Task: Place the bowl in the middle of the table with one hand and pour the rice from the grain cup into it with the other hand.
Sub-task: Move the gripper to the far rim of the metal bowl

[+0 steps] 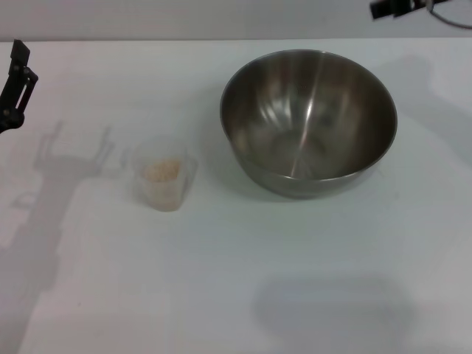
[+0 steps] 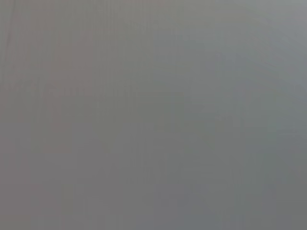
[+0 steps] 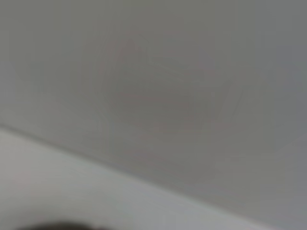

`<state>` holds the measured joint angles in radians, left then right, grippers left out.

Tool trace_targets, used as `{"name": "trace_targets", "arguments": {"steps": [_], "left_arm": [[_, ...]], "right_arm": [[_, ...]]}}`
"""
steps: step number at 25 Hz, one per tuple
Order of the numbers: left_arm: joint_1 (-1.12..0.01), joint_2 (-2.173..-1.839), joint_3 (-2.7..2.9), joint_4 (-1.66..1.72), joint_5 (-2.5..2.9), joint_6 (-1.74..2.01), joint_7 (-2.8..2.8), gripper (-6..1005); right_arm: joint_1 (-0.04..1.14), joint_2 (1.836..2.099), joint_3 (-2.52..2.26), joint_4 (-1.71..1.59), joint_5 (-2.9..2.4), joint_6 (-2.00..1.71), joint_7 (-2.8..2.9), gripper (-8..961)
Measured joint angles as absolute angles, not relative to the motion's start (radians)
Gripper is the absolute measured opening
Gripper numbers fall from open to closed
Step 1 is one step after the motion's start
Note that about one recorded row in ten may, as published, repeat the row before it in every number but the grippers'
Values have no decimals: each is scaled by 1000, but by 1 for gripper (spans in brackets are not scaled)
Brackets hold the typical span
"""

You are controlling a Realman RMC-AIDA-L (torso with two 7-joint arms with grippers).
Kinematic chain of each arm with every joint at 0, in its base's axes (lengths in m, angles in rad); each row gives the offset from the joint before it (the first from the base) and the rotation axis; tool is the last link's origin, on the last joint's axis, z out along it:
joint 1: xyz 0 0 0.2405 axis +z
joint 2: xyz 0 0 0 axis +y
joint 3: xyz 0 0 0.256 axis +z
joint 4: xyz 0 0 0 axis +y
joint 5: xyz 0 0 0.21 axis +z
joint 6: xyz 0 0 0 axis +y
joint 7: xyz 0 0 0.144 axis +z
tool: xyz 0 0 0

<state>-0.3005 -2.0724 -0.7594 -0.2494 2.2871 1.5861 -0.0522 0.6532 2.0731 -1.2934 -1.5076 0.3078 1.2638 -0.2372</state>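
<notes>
- Two vessels stand on the white counter (image 1: 236, 295), whose near part carries only soft shadows.
- Nearest of the two is the grain cup (image 1: 163, 182), a small clear frosted cup standing upright left of centre, touched by neither gripper.
- Rice (image 1: 161, 171) lies inside the cup as a pale beige heap, seen through the open top.
- Beyond the cup and to its right stands the bowl (image 1: 308, 122), a large shiny steel bowl, upright, its inside bare; it sits right of centre toward the far side, well apart from the cup.
- At the left edge of the head view, level with the bowl, the left gripper (image 1: 15, 85) shows as a black piece hanging above the counter, well apart from the cup. It holds nothing; I cannot tell whether its fingers are wide or narrow, since only part of it is in view.
- Farthest off, at the top right corner beyond the counter's far edge, a black part of the right gripper (image 1: 394, 7) shows, well clear of the bowl. It holds nothing, and the spread of its fingers cannot be told.
- Both wrist views are blurred grey; the left one shows nothing that can be made out, the right one only a pale band along one side.
</notes>
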Motion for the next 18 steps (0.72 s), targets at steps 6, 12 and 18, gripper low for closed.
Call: {"name": "trace_targets", "arguments": {"steps": [6, 12, 18], "left_arm": [[-301, -2072, -759, -248, 2287, 1594, -52, 833], [-301, -2071, -760, -247, 2287, 1596, -51, 833], [-301, -2071, -763, -247, 2287, 1597, -50, 833]], "right_arm": [[730, 2072, -1226, -1354, 335, 1356, -316, 571], [757, 2067, -1225, -1273, 310, 1365, -339, 557], [769, 2067, -1220, -1209, 286, 1344, -357, 543]]}}
